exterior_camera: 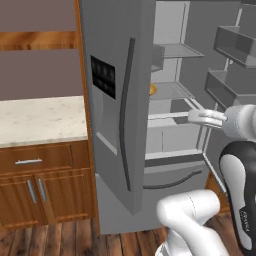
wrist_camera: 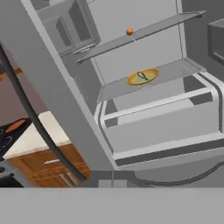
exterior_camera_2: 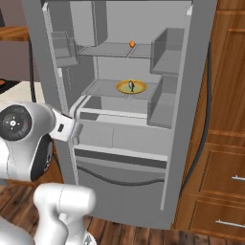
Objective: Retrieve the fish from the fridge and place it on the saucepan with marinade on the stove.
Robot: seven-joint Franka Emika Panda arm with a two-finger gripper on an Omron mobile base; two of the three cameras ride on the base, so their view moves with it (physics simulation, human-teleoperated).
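Left base view: from behind arm, left side, faces open fridge (exterior_camera: 117,100) obliquely past near left door. Right base view: right side, faces fridge interior more squarely. Hand view: nearer, rolled, looks up into shelves. All three share yellow plate (exterior_camera_2: 131,87) on middle shelf.

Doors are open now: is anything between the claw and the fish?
Nothing visible. The fish lies on the yellow plate on the fridge middle shelf, open at the front; the orange item sits a shelf higher.
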